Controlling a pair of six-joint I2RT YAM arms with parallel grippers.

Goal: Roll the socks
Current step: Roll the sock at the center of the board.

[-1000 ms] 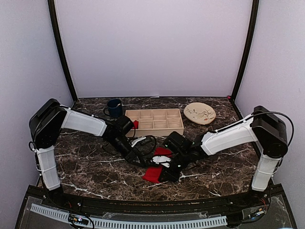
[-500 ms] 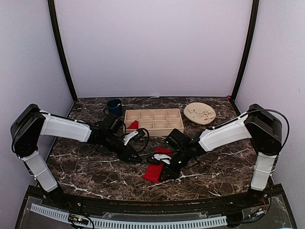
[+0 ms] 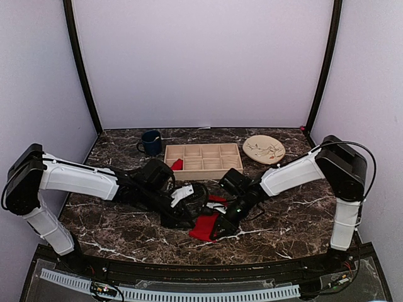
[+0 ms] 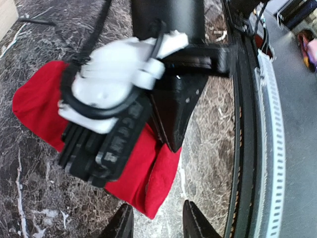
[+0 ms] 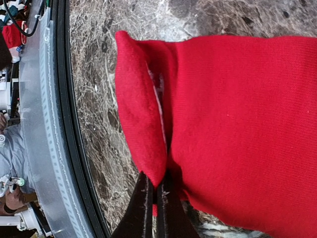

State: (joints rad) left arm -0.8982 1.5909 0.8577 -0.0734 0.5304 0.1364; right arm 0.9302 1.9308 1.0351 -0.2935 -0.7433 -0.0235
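One of the red socks [image 3: 203,229] lies flat on the marble near the front, folded over at its near end [image 5: 141,119]. My right gripper [image 3: 218,226] is shut on that folded edge, its fingertips [image 5: 148,198] pinching the fabric. My left gripper [image 4: 157,224] is open, and the sock's folded corner [image 4: 156,183] reaches just between its tips without being gripped. In the top view the left gripper [image 3: 187,220] sits immediately left of the sock. A second red sock [image 3: 177,165] sits in the wooden tray's left end.
The wooden compartment tray [image 3: 214,171] stands behind the arms, a dark blue mug [image 3: 151,142] to its left and a tan plate [image 3: 264,150] to its right. The table's black front rail [image 4: 247,148] runs close to the sock.
My left arm has risen a little and moved over, bringing its gripper to the sock's near corner, jaws slightly wider. The right gripper has kept its pinch on the sock.
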